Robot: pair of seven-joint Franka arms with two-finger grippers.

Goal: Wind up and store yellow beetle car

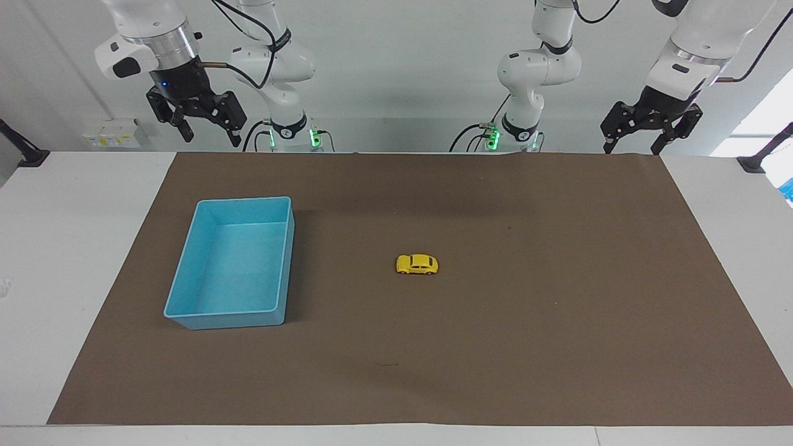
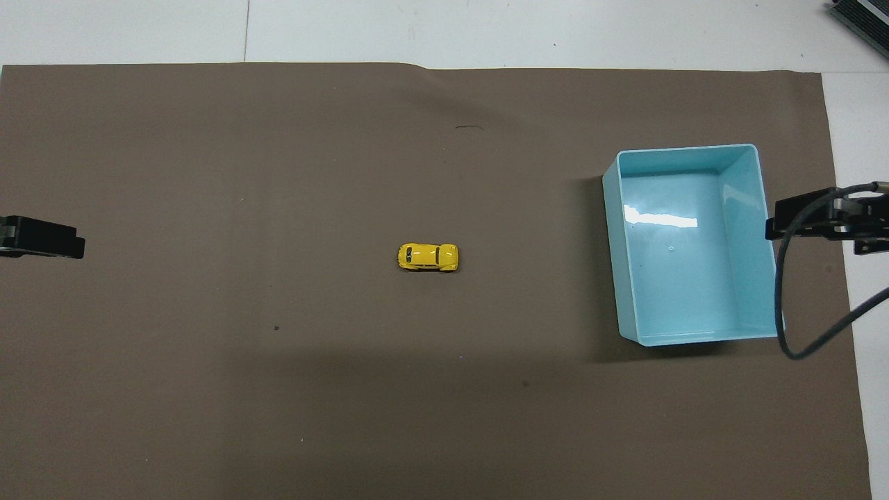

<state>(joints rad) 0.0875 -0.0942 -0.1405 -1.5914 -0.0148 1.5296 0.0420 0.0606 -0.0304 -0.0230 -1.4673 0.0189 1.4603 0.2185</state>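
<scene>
The right claw hangs in the air with its fingers spread and nothing between them, above the tabletop about midway between front and back, toward the right arm's end. The left claw hangs the same way toward the left arm's end, fingers also spread and empty. Both arms wait, well apart from everything below. Under them a brown mat covers most of the white tabletop. The yellow beetle car sits on its wheels near the middle of the mat, side-on to the robots. A light-blue bin stands open toward the right arm's end, well apart from the car.
</scene>
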